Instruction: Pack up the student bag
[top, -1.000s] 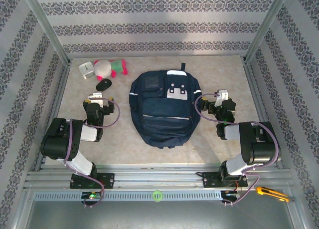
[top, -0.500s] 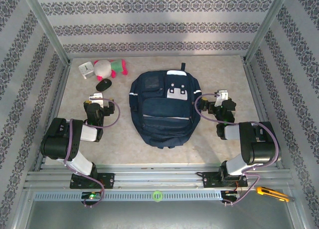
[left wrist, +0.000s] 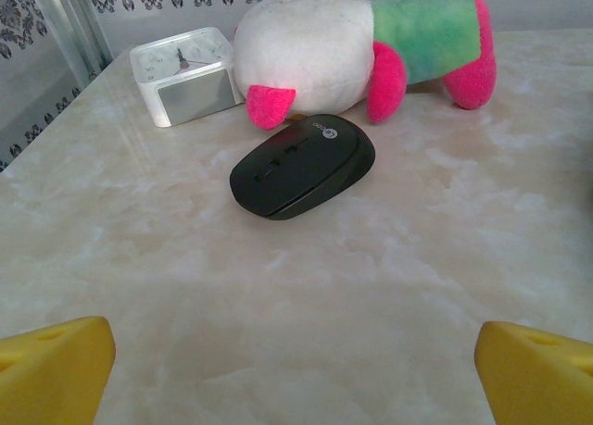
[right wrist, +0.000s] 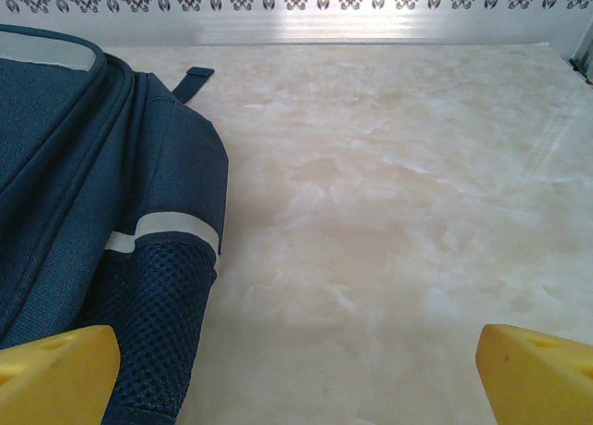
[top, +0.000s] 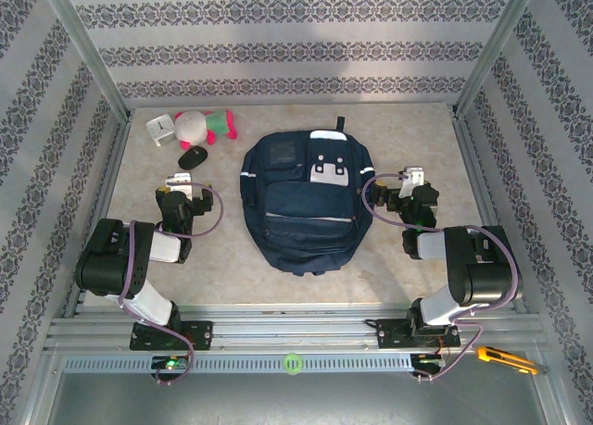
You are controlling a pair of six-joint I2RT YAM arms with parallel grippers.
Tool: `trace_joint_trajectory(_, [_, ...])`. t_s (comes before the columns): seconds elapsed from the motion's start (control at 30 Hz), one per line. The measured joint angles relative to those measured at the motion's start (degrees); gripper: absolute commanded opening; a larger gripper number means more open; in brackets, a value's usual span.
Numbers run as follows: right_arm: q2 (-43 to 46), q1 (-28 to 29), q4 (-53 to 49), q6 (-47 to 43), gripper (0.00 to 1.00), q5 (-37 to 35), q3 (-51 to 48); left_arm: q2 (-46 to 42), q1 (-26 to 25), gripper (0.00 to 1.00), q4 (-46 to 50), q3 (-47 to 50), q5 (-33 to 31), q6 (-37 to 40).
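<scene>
The student bag (top: 301,198) lies flat in the middle of the table, navy with grey-white patches, zips shut; its right side and mesh pocket (right wrist: 148,323) show in the right wrist view. My left gripper (top: 179,181) (left wrist: 296,369) stands open left of the bag, over bare table. Ahead of it lie a black computer mouse (left wrist: 303,166) (top: 193,156), a white, pink and green plush toy (left wrist: 361,45) (top: 204,124) and a small white clock (left wrist: 182,75) (top: 161,129). Right of the bag, my right gripper (top: 412,178) (right wrist: 296,369) is open and holds nothing.
Metal frame posts and patterned walls (top: 296,55) enclose the table on three sides. An orange utility knife (top: 505,358) and a green ring (top: 293,361) rest on the rail in front of the arm bases. Bare marble-look surface (right wrist: 398,212) lies right of the bag.
</scene>
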State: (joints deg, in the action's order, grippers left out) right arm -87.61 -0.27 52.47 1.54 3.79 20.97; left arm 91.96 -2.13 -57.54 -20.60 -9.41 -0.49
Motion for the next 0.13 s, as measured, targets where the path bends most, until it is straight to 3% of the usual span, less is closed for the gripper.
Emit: trace_joint_trajectory(0.13, [0.00, 0.00, 0.02, 0.00, 0.98, 0.00, 0.00, 0.00, 0.00, 0.99, 0.04, 0.00, -0.02, 0.00])
